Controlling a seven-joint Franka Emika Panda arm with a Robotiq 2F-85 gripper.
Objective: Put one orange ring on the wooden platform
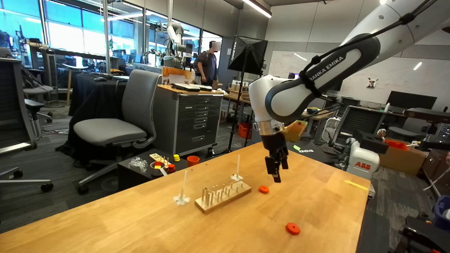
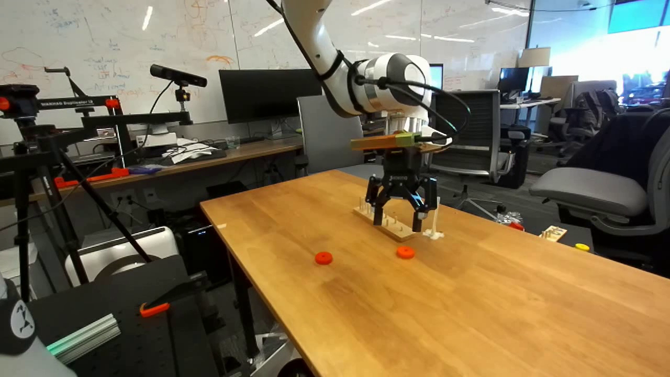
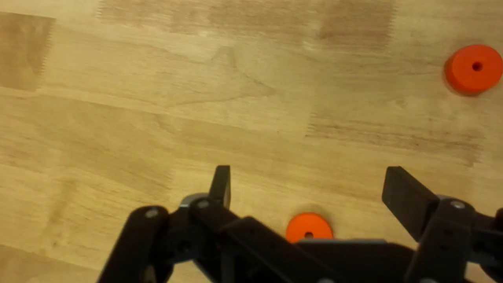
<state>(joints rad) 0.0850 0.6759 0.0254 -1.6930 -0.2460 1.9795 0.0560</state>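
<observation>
Two look-alike flat orange rings lie apart on the wooden tabletop. In an exterior view, one orange ring (image 1: pixel 263 189) lies beside the platform's end and another orange ring (image 1: pixel 293 228) lies nearer the camera. Both show elsewhere: ring (image 2: pixel 405 252), ring (image 2: pixel 324 257). The pale wooden platform (image 1: pixel 227 200) with upright pegs stands on the tabletop; my gripper (image 2: pixel 398 223) partly hides the platform (image 2: pixel 400 230). My gripper (image 1: pixel 278 172) hangs above the table, open and empty. In the wrist view, a ring (image 3: pixel 306 226) shows between the open fingers (image 3: pixel 307 173), partly hidden; another ring (image 3: pixel 475 70) is upper right. The platform is out of this view.
Two thin white upright sticks, a stick (image 1: pixel 183 188) and a stick (image 1: pixel 238 168), are fixed to the table near the platform. A low black side table beyond the edge holds an orange cup (image 1: pixel 193 160), yellow rings (image 1: pixel 176 157) and another peg board (image 1: pixel 159 159).
</observation>
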